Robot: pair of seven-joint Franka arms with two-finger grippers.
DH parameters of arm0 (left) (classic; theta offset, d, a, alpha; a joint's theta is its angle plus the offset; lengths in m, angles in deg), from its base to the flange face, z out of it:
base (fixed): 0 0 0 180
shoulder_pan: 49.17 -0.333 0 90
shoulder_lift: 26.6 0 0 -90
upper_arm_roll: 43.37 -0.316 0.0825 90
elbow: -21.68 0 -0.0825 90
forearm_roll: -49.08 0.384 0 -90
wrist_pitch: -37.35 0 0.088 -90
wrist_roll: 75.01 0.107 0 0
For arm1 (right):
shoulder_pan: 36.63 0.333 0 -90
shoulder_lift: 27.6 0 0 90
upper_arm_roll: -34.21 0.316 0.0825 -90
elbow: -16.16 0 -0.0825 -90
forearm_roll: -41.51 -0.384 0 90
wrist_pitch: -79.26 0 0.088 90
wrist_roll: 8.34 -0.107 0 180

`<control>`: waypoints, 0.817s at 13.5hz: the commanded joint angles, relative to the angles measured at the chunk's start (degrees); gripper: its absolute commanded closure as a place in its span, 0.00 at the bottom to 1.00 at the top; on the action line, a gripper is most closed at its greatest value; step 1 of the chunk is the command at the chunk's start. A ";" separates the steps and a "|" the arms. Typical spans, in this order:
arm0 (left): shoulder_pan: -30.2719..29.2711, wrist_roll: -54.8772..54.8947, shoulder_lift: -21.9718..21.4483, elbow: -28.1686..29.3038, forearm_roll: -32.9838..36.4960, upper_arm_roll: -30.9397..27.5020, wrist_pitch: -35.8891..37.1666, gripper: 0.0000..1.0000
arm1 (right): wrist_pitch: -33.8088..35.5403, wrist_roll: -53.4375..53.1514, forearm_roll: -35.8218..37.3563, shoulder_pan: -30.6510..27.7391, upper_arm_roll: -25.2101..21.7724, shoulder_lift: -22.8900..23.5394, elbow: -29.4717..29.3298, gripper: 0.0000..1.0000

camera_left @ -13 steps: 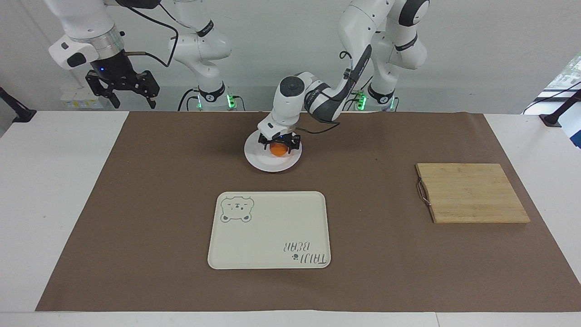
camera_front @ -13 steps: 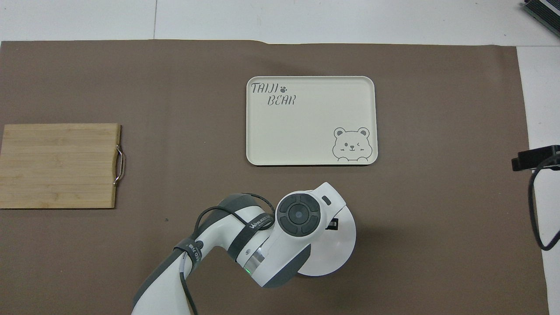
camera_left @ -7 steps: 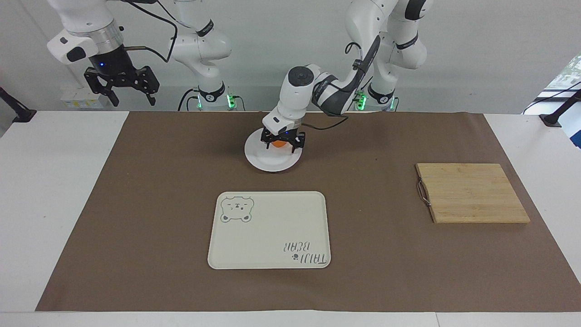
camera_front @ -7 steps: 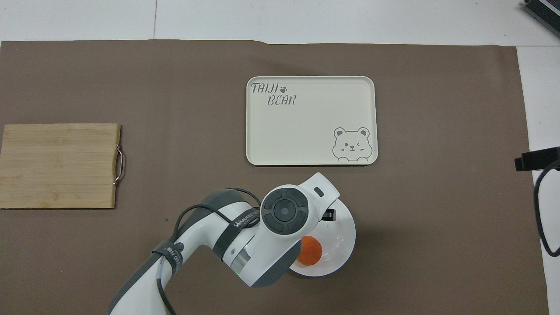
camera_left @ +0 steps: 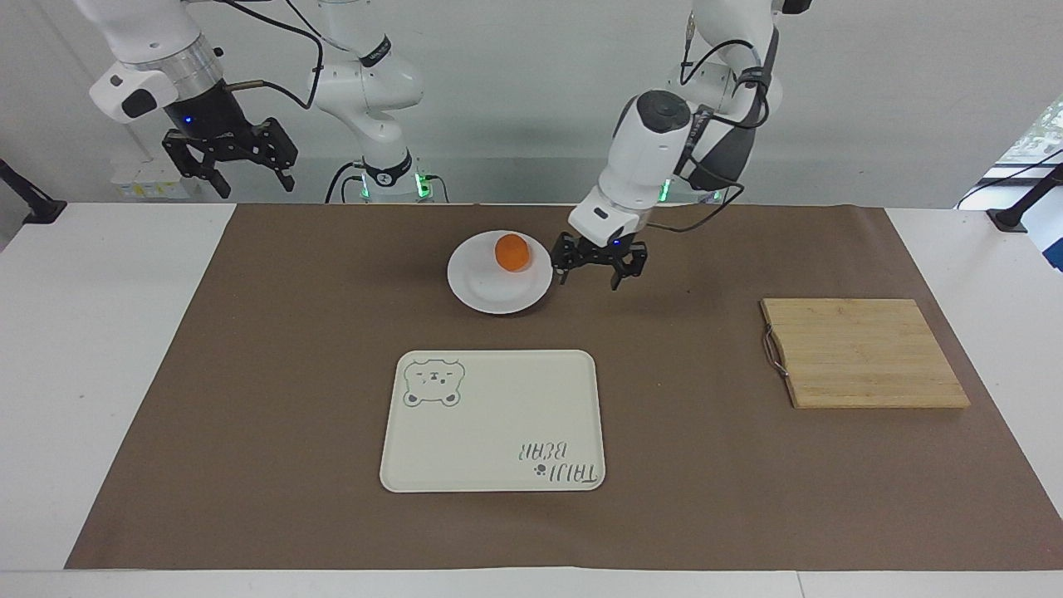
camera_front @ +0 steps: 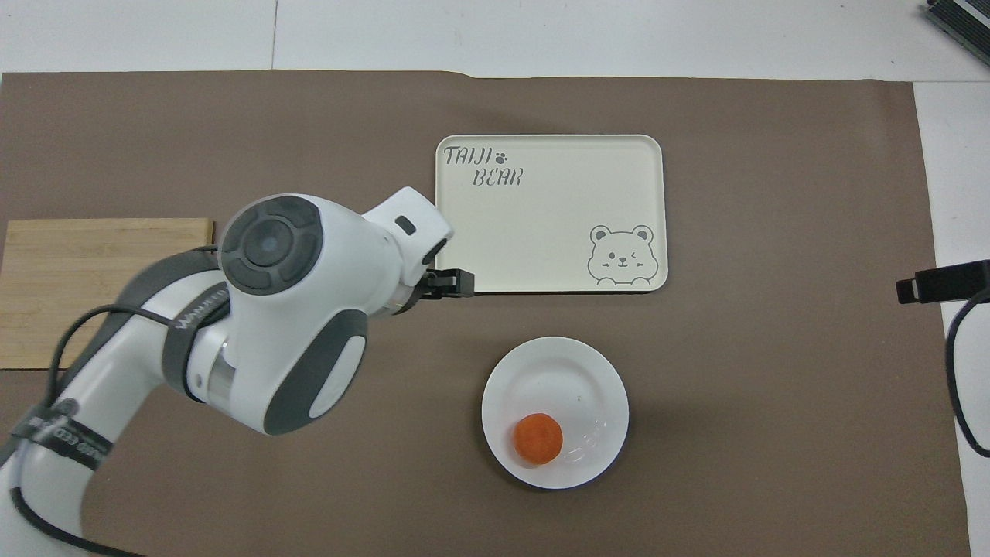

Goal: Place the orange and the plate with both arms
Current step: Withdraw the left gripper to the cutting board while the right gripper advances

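The orange (camera_left: 512, 252) lies in the white plate (camera_left: 490, 292), on the part of its well nearest the robots; it also shows in the overhead view (camera_front: 538, 439) on the plate (camera_front: 576, 375). My left gripper (camera_left: 598, 270) is open and empty, raised over the brown mat beside the plate, toward the left arm's end. In the overhead view the left arm covers much of the mat, and one of its fingers (camera_front: 456, 283) shows at the tray's edge. My right gripper (camera_left: 232, 159) is open and empty and waits high over the right arm's end of the table.
A cream tray with a bear drawing (camera_left: 490, 415) lies farther from the robots than the plate, also in the overhead view (camera_front: 541, 224). A wooden cutting board (camera_left: 864, 353) with a metal handle lies toward the left arm's end. A brown mat (camera_left: 291, 374) covers the table.
My left gripper has let go of the orange on the plate, risen and swung away toward the left arm's end. The right gripper has barely shifted.
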 commanded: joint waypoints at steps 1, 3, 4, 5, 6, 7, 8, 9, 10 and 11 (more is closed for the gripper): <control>-6.78 10.99 -0.92 -4.50 5.86 0.37 7.49 0.00 | -0.21 1.21 -1.24 -0.72 0.28 -0.81 1.14 0.00; -12.40 15.75 -2.31 -8.11 6.77 0.28 14.78 0.00 | -0.12 1.21 -1.24 -0.72 0.28 -0.90 1.14 0.00; -14.34 18.03 -3.54 -9.35 6.86 0.19 18.21 0.00 | -0.21 1.21 -1.24 -0.72 0.28 -0.90 1.14 0.00; -16.01 20.75 -5.04 -10.05 6.86 0.19 20.94 0.00 | -0.21 1.21 -1.24 -0.72 0.28 -0.81 1.14 0.00; -17.51 22.69 -6.70 -10.15 6.95 0.19 22.45 0.00 | -0.30 1.21 -1.24 -0.72 0.28 -0.81 1.14 0.00; -18.39 23.32 -8.37 -10.15 7.03 0.10 23.77 0.00 | -0.12 1.21 -1.24 -0.63 0.28 -0.90 1.14 0.00; -18.58 23.42 -9.52 -10.24 7.91 -0.07 25.26 0.00 | -0.04 1.21 -1.24 -0.63 0.28 -0.90 1.14 0.00; -18.58 23.42 -10.75 -10.24 8.18 -0.33 26.32 0.00 | -0.03 1.21 -1.24 -0.63 0.28 -0.81 1.05 0.00; -18.58 23.42 -11.20 -10.15 8.18 -0.34 26.68 0.00 | -0.12 1.21 -1.24 -0.63 0.28 -0.90 1.05 0.00; -18.58 23.50 -11.20 -10.15 8.18 -0.42 26.42 0.00 | -0.21 1.21 -1.33 -0.63 0.28 -0.81 1.14 0.00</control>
